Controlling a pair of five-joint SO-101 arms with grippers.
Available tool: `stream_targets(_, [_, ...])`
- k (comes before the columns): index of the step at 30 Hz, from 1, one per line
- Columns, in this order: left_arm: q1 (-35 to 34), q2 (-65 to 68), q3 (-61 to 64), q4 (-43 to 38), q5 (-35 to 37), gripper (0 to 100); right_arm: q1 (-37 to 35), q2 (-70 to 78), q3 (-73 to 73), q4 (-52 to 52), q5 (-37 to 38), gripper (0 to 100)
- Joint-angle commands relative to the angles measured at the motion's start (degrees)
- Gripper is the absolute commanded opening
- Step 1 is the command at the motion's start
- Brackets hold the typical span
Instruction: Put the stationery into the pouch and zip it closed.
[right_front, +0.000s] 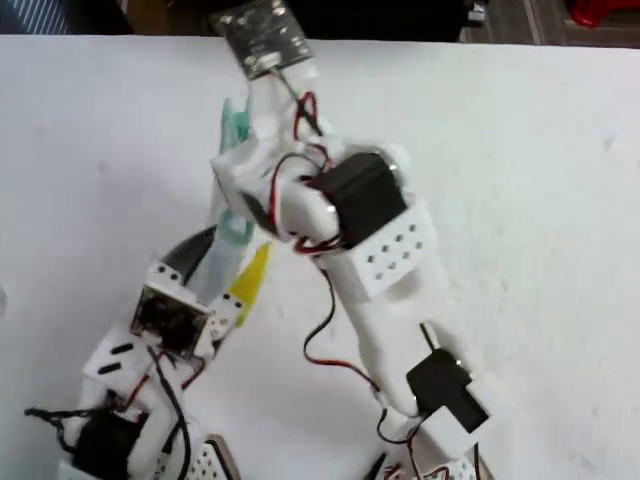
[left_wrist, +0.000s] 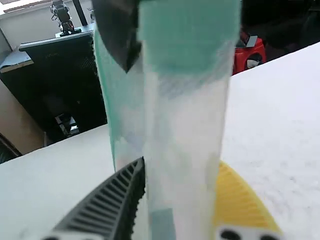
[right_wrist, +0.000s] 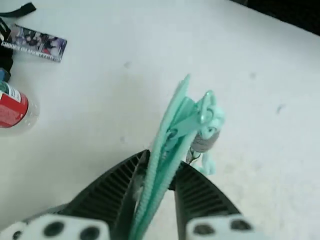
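The pouch (left_wrist: 185, 125) hangs above the table (right_wrist: 100, 100) between both arms, the left gripper (left_wrist: 180, 172) with jaws open around its clear body and the right gripper (right_wrist: 157, 165) with jaws clamped on its teal zip edge beside the charm pull (right_wrist: 206, 125) — so zipping probably goes best with the left holding it taut and the right drawing straight along the teeth.

Both arms (right_front: 385, 320) are white printed plastic with chunky black servos (right_front: 355, 195) and loose red-and-black cables (right_front: 322, 330). Left hand (left_wrist: 180, 170) has one black ribbed finger (left_wrist: 110, 200) and a yellow one; right hand (right_wrist: 162, 162) is all black.
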Motion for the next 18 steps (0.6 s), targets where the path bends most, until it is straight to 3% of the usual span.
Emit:
stream_targets(1, [0.1, 0.0, -4.1, 5.2, 1.4, 22, 5.5, -0.7, -6.2, -1.5, 1.4, 1.7])
stream_targets(5, [0.1, 0.0, -4.8, 6.2, 1.4, 22, 9.5, -1.3, -6.8, -1.9, 2.6, 1.7])
stream_targets(7, [0.1, 0.0, -5.7, 7.3, 1.4, 22, 9.8, -1.3, -6.8, -1.8, 7.2, 1.7])
stream_targets(10, [0.1, 0.0, -6.9, 8.4, 1.4, 21, 9.3, -1.3, -6.8, -0.8, 16.3, 1.7])
stream_targets(14, [-0.5, 0.0, -6.6, 7.4, 1.8, 21, 7.7, -3.3, -5.9, 1.6, 33.9, 1.7])
stream_targets(18, [-4.6, 0.0, -6.2, 5.4, 3.3, 21, 7.7, -10.5, -0.6, 1.7, 47.5, 1.7])
